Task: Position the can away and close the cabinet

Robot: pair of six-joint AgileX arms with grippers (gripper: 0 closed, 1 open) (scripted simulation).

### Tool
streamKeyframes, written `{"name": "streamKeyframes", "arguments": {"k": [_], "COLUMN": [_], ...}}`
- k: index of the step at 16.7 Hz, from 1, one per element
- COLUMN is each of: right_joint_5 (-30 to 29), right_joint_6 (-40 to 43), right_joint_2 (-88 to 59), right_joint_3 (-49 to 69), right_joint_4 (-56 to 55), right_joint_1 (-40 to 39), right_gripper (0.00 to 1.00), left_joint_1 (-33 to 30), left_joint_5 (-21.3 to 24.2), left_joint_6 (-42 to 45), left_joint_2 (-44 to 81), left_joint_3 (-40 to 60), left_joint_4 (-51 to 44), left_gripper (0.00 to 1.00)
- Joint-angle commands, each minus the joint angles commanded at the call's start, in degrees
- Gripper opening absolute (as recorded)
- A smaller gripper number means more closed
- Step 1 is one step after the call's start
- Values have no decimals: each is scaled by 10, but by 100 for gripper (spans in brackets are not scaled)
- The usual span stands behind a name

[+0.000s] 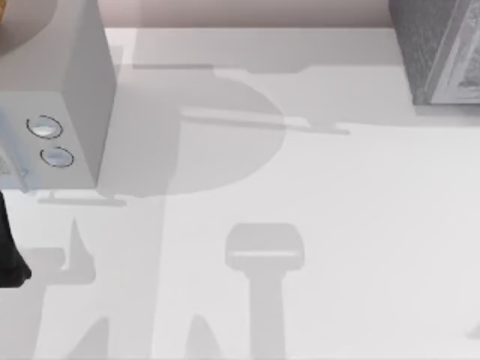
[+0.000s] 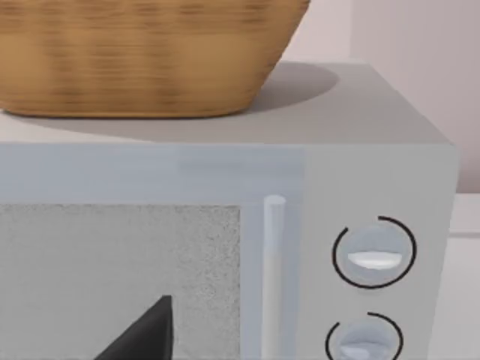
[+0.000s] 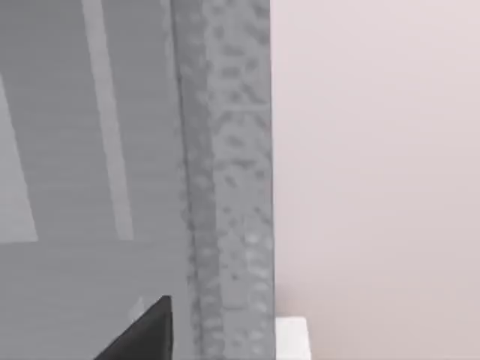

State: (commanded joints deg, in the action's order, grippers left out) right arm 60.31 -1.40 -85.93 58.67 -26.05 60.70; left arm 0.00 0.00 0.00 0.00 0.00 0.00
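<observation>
The cabinet [image 1: 442, 52] is seen at the table's [image 1: 337, 225] far right, its door apparently shut. The can's whereabouts and both grippers' opening cannot be told; little seems left.

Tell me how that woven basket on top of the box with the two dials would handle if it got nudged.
The woven basket looks wide and rounded, sitting flat on the box, so it would probably slide rather than tip. Its wicker weave suggests it is light for its size and fairly stiff. Whether it holds anything cannot be seen.
</observation>
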Motion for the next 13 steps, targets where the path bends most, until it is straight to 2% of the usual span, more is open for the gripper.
{"name": "streamKeyframes", "arguments": {"k": [7, 10, 13], "right_joint_5": [-4, -9, -11], "right_joint_6": [1, 1, 2], "right_joint_2": [59, 82, 92], "right_joint_3": [300, 381, 411], "right_joint_4": [366, 453, 484], "right_joint_1": [-4, -8, -11], "right_gripper": [100, 100, 100], "left_joint_1": [0, 0, 0], "left_joint_5": [0, 0, 0], "left_joint_6": [0, 0, 0], "left_joint_2": [0, 0, 0], "left_joint_3": [0, 0, 0], "left_joint_4": [0, 0, 0], "left_gripper": [100, 100, 100]}}
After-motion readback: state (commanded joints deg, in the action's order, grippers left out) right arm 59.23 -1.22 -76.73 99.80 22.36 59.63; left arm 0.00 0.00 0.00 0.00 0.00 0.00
